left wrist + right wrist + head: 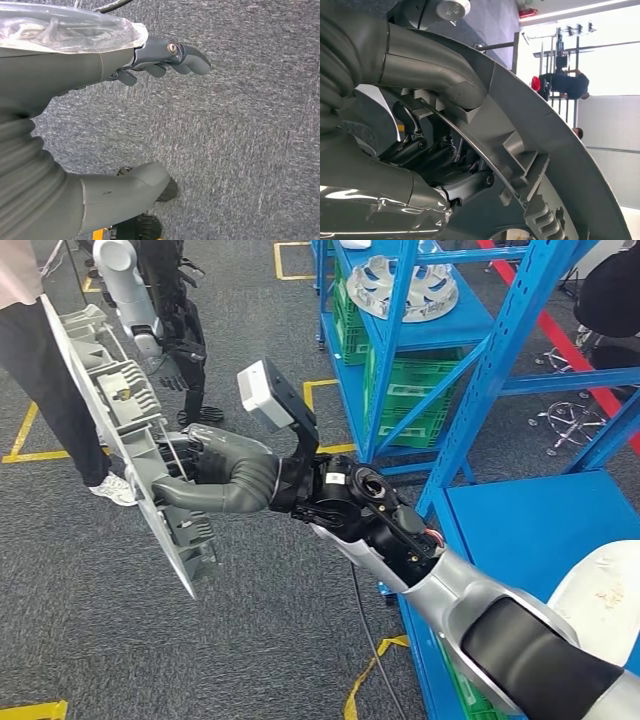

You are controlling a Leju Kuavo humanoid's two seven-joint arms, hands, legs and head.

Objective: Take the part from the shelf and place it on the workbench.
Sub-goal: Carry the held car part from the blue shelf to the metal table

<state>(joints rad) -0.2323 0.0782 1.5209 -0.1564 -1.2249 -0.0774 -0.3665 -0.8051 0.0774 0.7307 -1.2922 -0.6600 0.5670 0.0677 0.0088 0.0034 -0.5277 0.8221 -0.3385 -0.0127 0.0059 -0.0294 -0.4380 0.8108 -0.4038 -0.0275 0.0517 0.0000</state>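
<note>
the right hand (pixel 226 480) grips the grey part (pixel 124 430), held on edge above the carpet, clear of the blue shelf (pixel 423 330). the left hand (pixel 151 115) hangs with fingers apart, holding nothing. carrying stage; next likely needs finding the workbench.

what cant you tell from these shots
- Workbench: no view lets me pick one out, so the drop spot is unknown.
- Grey part, head view: its upper end is just short of the picture's left edge.
- Right robot hand, head view: its fingers sit behind the part.
- Left robot hand: the left wrist view shows carpet, nothing held.
</note>
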